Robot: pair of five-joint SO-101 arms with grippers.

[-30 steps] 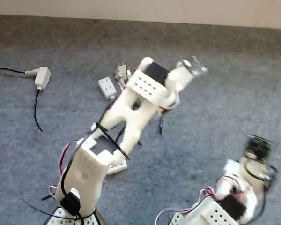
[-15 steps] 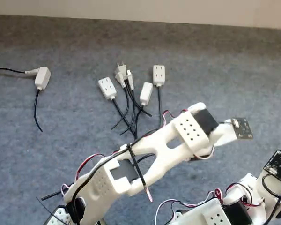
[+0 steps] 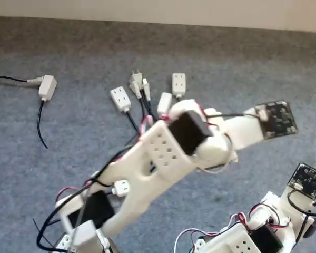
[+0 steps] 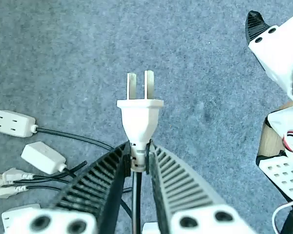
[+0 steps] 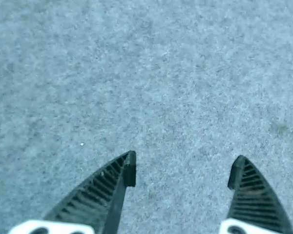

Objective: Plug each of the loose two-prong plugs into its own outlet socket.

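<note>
Clearly the step in hand is carrying a gripped plug to a socket. The left gripper pinches the white two-prong plug at its neck, where the black cord leaves it. Its ribbed fingers press in from both sides and hold the plug above the grey carpet of the table, touching nothing there.

With so low a grip the plug may pivot when its blades meet the slots, so I would square the blades to the slots first and then push straight along the plug's length. An outlet socket lying loose would probably slide. The right gripper, its fingers spread wide over bare carpet, could brace it.

The plug has a tapering body, a flat flange and two straight, parallel metal blades pointing away from the wrist. More sockets lie bunched near the table's far edge.
</note>
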